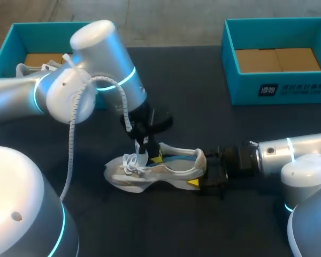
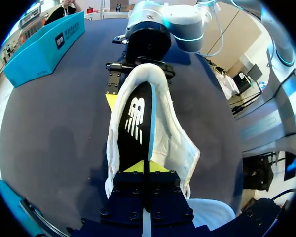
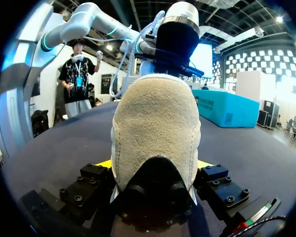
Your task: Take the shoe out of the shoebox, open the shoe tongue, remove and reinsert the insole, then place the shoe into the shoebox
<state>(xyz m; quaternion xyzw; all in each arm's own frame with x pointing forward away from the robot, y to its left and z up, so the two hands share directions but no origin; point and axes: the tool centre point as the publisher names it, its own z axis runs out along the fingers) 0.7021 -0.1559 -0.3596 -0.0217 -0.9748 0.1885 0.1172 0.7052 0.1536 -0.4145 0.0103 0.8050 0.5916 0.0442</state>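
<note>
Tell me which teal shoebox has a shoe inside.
The left shoebox: a white shoe with laces lies in it. The right shoebox shows only its bare brown cardboard floor.

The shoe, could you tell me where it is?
In the head view the shoe lies centrally on the table, heel in the right jaws, left jaws gripping its insole.

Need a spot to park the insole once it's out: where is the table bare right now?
Free: the strip between the left shoebox and right shoebox, and the near side in front of the shoe. Crowded around the shoe: the left gripper holds the insole, the right gripper clamps the heel.
</note>
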